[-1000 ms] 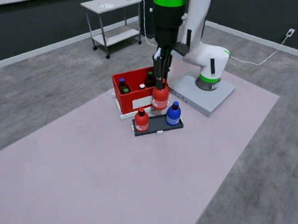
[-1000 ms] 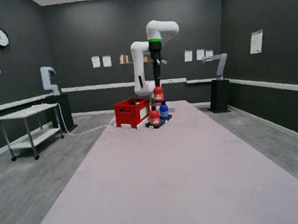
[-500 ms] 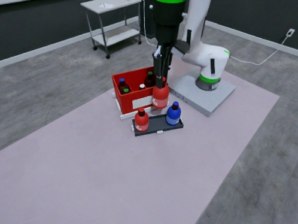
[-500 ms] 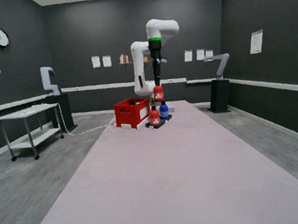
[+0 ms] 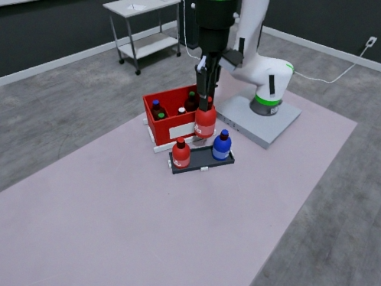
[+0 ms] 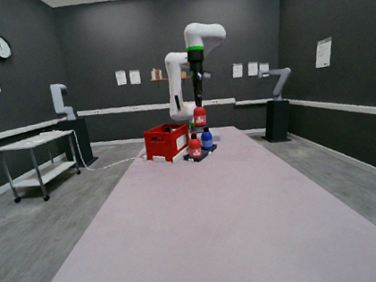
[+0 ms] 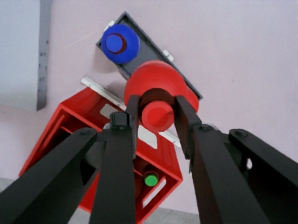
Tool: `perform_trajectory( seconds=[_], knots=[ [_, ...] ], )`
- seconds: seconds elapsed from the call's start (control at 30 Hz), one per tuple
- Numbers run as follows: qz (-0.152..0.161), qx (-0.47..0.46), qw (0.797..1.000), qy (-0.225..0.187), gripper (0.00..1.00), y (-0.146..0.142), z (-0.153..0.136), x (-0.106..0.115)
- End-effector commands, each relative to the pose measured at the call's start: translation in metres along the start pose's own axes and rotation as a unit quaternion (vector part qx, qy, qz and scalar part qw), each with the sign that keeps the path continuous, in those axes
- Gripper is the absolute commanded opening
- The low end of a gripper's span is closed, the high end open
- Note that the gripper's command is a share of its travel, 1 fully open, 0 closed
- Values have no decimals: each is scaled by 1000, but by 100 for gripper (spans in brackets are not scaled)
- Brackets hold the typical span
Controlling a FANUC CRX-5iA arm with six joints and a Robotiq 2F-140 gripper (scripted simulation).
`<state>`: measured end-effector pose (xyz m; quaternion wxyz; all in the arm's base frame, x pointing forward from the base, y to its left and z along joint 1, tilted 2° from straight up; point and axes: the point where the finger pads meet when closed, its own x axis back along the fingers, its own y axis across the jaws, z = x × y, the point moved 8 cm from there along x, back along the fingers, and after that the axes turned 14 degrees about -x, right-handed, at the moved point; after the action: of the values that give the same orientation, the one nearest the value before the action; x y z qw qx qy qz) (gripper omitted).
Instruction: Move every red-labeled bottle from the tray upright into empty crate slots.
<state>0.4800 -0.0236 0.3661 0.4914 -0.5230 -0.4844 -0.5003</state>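
My gripper (image 5: 207,105) (image 6: 199,104) (image 7: 156,108) is shut on the neck of a red-labeled bottle (image 5: 205,122) (image 6: 200,117) (image 7: 157,116) and holds it upright above the tray, beside the crate. Another red-labeled bottle (image 5: 180,154) (image 6: 194,146) stands on the left part of the tray (image 5: 199,162) in the top view; the held bottle mostly covers it in the wrist view. A blue bottle (image 5: 222,146) (image 6: 207,139) (image 7: 120,44) stands at the tray's other end. The red crate (image 5: 162,131) (image 6: 158,151) (image 7: 164,164) stands upright with several bottles inside, capped blue, green and white. Part of its inside is hidden.
White corner pieces (image 5: 164,147) lie along the crate's foot, and small white clips (image 5: 204,168) sit at the tray's edge. The robot's grey base plate (image 5: 260,130) (image 7: 20,55) is close beyond the crate and tray.
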Motion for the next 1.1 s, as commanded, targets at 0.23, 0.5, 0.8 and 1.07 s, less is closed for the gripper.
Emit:
perform_trajectory(
  seconds=[0.23,0.5,0.8,1.07],
  knots=[
    [-1,0,1000,0,10,0,0,3],
    [-1,0,1000,0,10,0,0,5],
    [-1,0,1000,0,10,0,0,6],
    [-1,0,1000,0,10,0,0,7]
  ],
)
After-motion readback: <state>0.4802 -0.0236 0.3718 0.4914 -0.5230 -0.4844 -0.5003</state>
